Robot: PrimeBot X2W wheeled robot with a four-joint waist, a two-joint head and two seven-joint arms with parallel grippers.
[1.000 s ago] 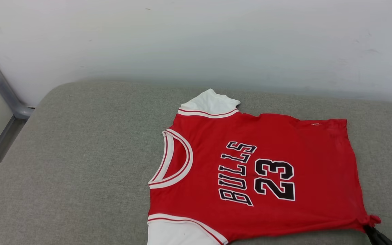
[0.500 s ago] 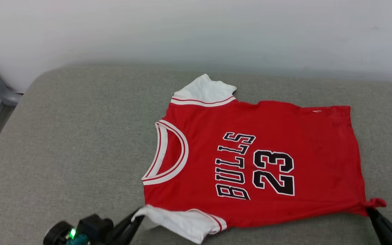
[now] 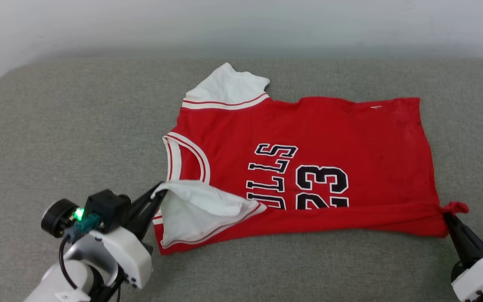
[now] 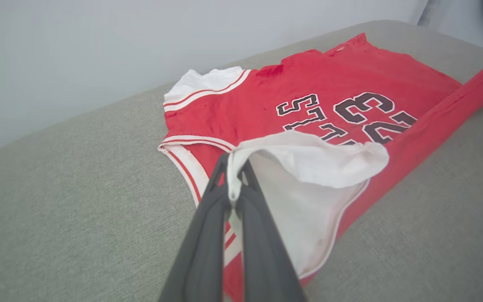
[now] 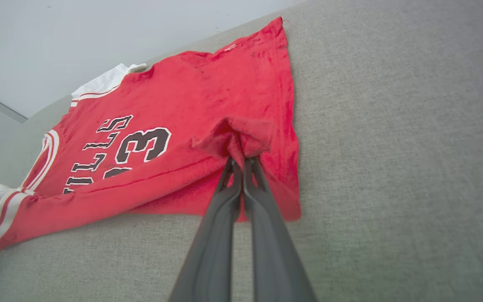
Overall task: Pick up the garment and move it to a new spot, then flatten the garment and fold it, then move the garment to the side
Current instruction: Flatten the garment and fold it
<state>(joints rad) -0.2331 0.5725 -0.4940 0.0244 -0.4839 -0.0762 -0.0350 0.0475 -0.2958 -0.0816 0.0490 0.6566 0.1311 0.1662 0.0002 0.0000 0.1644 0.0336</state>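
Head view: garment (image 3: 329, 126) on cushion (image 3: 78, 126)

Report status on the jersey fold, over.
Left gripper shut on near white sleeve, right gripper shut on near hem corner. Near edge of garment raised over the print, rest flat on grey cushion. Nothing in the way.

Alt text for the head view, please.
A red Bulls 23 jersey T-shirt lies on a grey cushion, its near edge folded up over the print. The left gripper pinches the white sleeve; the right gripper pinches a hem corner.
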